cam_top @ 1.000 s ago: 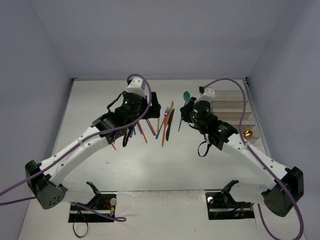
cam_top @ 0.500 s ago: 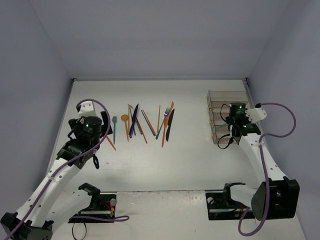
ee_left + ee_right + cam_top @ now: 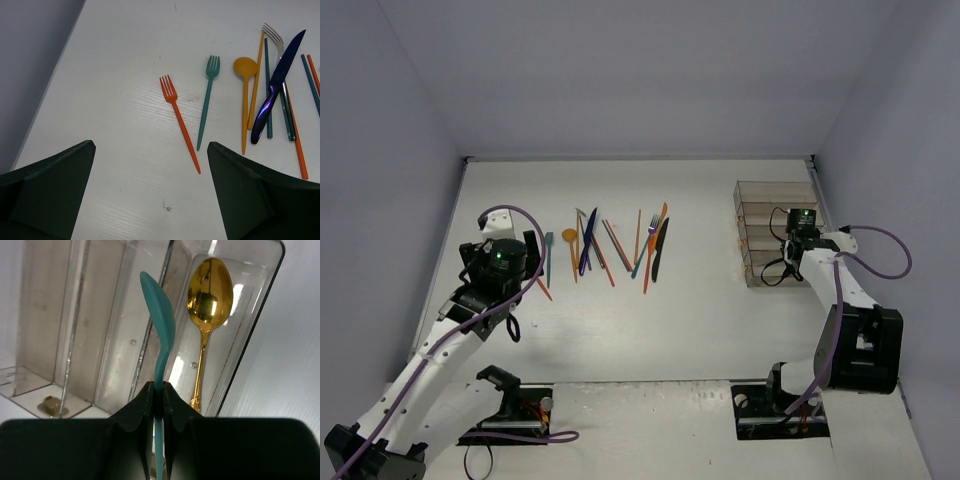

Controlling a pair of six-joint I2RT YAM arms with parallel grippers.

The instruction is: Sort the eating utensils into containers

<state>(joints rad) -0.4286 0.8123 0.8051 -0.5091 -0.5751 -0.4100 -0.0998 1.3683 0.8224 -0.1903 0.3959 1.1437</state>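
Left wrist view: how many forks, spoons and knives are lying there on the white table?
Forks: 3 (slim orange fork, slim teal fork, pale-tined fork)
Spoons: 1 (orange round-bowled spoon)
Knives: 1 (shiny navy serrated knife)
Total: 5

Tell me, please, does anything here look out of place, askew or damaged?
Nothing is spilled or damaged. The navy knife lies askew across a fork and a teal chopstick. A small brownish blob sits at the near end of the containers; I cannot tell what it is.
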